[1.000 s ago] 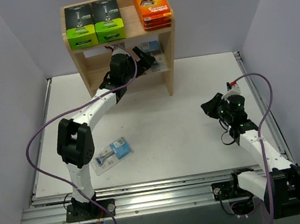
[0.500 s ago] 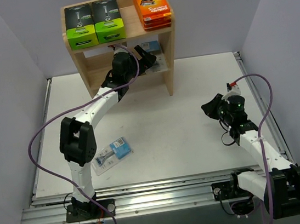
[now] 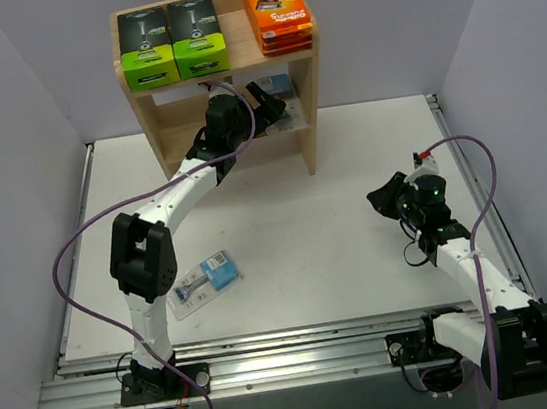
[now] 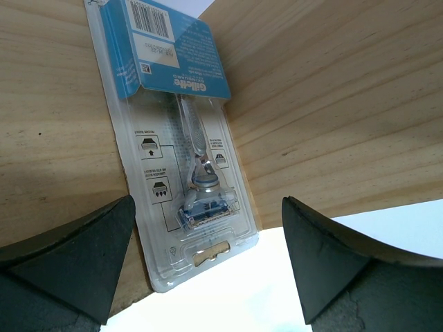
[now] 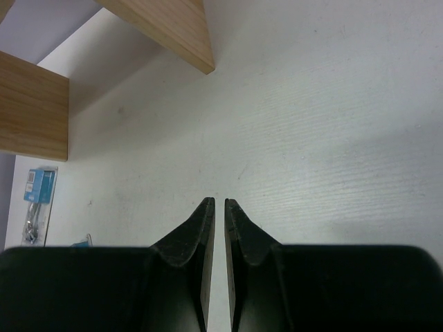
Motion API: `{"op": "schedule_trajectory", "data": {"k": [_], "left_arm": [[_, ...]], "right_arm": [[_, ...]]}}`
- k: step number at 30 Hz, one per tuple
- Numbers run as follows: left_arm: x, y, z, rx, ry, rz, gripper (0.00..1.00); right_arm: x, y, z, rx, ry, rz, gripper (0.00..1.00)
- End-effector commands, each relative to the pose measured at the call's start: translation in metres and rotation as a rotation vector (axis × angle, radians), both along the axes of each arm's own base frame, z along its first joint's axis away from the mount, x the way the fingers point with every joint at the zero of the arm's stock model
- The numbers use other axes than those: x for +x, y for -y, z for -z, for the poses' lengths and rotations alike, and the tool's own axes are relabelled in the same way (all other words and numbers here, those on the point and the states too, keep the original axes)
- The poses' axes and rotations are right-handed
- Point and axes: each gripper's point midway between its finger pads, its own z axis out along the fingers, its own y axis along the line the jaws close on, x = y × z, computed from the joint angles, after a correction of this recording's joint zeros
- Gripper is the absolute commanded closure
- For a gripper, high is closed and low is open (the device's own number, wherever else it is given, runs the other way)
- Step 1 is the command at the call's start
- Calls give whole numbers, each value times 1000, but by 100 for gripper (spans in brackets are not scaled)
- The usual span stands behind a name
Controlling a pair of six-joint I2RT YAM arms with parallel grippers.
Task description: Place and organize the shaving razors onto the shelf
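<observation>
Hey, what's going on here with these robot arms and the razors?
The left gripper is reaching into the wooden shelf, open, with a clear blister pack lying on the wood just ahead of its spread fingers, not gripped. Two black-and-green boxes and stacked orange boxes sit on the top tier. A second blister pack lies on the table. The right gripper is shut, holding nothing.

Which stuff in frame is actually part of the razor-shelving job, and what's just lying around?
Job: light wooden two-tier shelf; two black-and-lime-green boxes and a stack of flat orange boxes on its top; clear blister pack with blue card inside the shelf, facing the open left gripper; a second blister pack on the white table.
Just there: purple cables; metal rail frame.
</observation>
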Motion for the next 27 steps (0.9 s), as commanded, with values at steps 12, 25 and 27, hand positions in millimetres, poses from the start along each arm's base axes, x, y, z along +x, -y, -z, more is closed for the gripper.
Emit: {"op": "schedule_trajectory", "data": {"k": [12, 25, 27], "left_arm": [[-8, 30, 13, 97, 49, 83, 4], [-10, 31, 4, 83, 64, 84, 4], [-11, 35, 2, 80, 66, 88, 4]], "right_arm": [[1, 5, -7, -20, 31, 5, 92], [-3, 5, -7, -18, 28, 5, 92], [-4, 5, -7, -17, 25, 4, 92]]}}
